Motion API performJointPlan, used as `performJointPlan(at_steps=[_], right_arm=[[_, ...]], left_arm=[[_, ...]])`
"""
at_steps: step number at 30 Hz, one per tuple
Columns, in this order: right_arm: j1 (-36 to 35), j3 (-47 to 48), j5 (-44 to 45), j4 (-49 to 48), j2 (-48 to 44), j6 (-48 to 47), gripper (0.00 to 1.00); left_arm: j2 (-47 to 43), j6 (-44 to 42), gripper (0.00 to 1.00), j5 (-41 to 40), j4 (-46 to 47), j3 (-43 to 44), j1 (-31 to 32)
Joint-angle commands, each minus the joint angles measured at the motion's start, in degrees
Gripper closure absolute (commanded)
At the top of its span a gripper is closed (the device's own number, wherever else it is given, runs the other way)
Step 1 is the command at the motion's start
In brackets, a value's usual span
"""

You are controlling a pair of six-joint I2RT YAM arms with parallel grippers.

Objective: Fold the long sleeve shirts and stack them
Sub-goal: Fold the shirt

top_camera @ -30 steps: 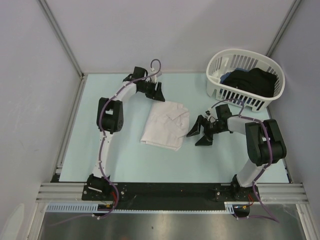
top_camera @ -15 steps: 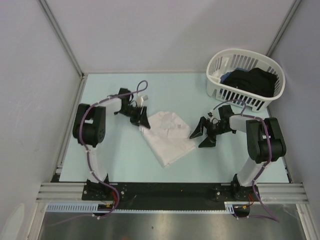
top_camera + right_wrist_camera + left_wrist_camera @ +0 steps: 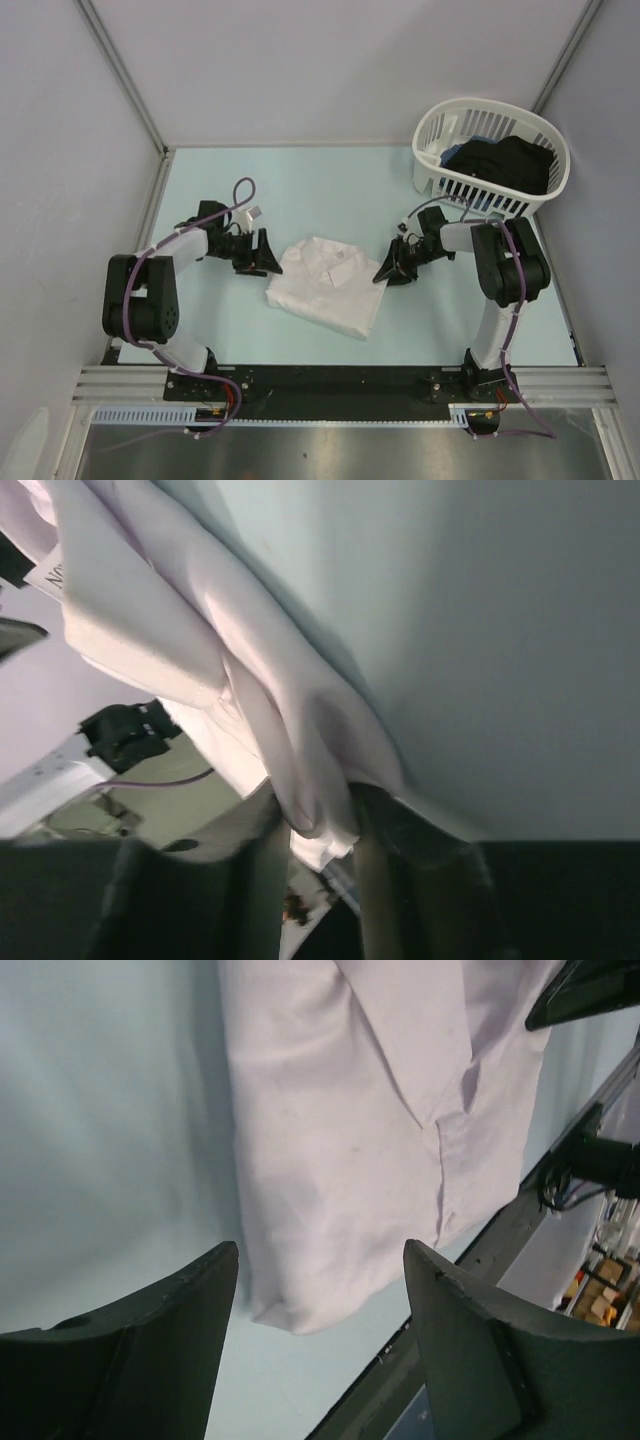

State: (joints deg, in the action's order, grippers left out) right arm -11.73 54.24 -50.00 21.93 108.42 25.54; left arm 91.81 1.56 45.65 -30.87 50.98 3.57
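Plenty of bare surface on the pale mint flat table: a wide open strip along the far side, another along the near side in front of the black metal rail carrying the arm bases. Hemmed in by plain grey walls at the left, far and right edges. Far right corner taken up by an oval white plastic slatted basket, loaded with dark clothing, well apart from the work in the middle.

Slightly nearer than table centre: a plain white soft cloth long sleeve shirt, folded into a rough rectangle, turned a little askew, collar toward the far side. Flat on the table, touching neither rail nor basket, open table along its far and near sides.

At the shirt's left edge: left gripper, low over the table, fingers spread wide. From the left wrist view, cloth edge lying just beyond the fingertips and in line with the gap. Nothing clamped, bare table under the jaws.

At the shirt's right edge: right gripper, also down at table level. From the right wrist view, jaws drawn nearly together, pinching a bunched fold of the white cloth between the two fingers. Rest of the shirt trailing away from the pinch across the table.
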Motion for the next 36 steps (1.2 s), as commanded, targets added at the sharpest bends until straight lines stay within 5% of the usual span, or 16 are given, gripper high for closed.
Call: performJointPlan(at_steps=[1,7,12,15,36], right_arm=[[-0.40,8.32,3.85,-2.08,3.98,-3.73,0.81],[-2.16,24.67,4.39,6.25,13.65,-15.42,0.87],[-0.76,28.03,4.47,13.30,12.27,-21.14,0.57],[0.73,26.89,4.73,16.64,8.67,-23.52,0.49],[-1.37,32.06,8.86,8.13,9.96,-20.62,0.58]], left_arm=[[-0.76,0.73,0.28,-0.82,3.19,0.08,-3.39],[0.38,2.47,0.31,-1.71,7.22,-0.97,-3.40],[1.61,2.39,0.38,-1.79,11.09,0.43,-3.40],[4.33,2.48,0.42,-2.05,11.27,2.36,-3.14],[9.70,2.31,0.52,-2.05,9.78,7.38,0.03]])
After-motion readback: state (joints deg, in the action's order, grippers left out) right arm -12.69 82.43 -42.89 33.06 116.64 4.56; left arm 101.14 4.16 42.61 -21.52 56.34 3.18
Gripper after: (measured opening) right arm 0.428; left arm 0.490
